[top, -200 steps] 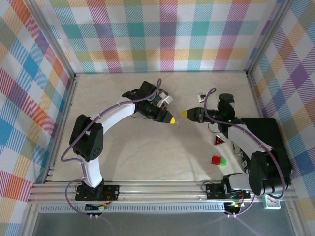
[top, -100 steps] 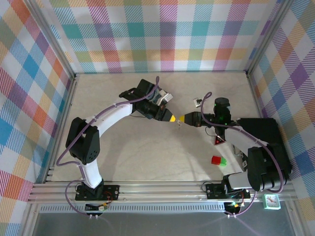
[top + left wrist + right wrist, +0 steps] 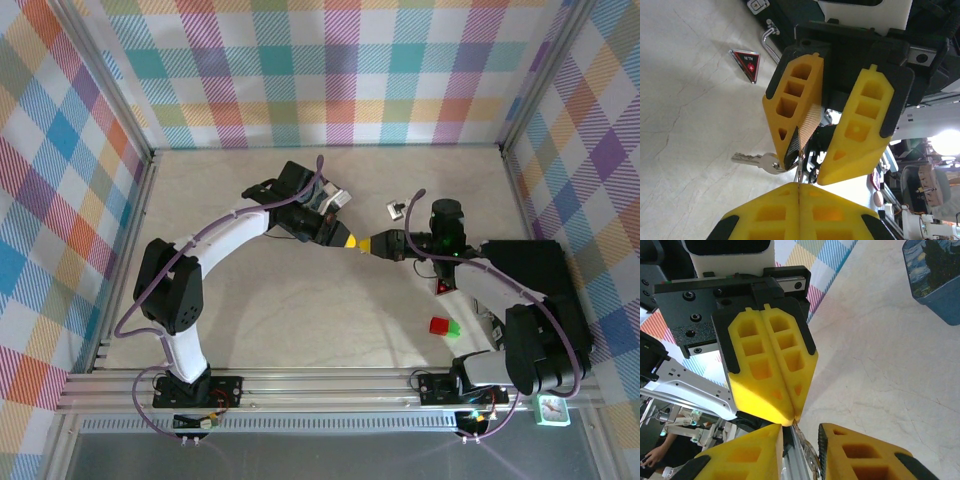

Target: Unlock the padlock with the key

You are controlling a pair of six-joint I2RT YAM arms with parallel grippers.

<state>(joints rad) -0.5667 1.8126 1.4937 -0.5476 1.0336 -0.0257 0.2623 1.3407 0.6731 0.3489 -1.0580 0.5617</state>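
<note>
Nearest the bases: a red block [image 3: 438,325] and a green block [image 3: 453,327] touch on the table, right of centre. A red triangular tag [image 3: 443,287] lies just beyond them.
Left fingers [image 3: 765,220]: pressed flat together, seam closed on a thin metal edge that I take for one blade of the key [image 3: 756,160]. A spare key dangles beside it from the ring.
Right fingers [image 3: 795,100]: spread, with only key metal reaching between them, so they grip nothing yet.
Relation: the two tips meet nose to nose above mid-table. The open right fingers lie straight ahead of the left tip, almost touching, and the pinched blade's long axis runs along the line joining both tips. The left arm holds the key, so handing it to the right gripper looks to be next. I cannot tell whether blade and keyhole are aligned.
Table: pale, matt, finely veined stone look.
Farther: a blue starry tin [image 3: 935,285] stands on the table.
Room: pastel plaid walls on three sides.
</note>
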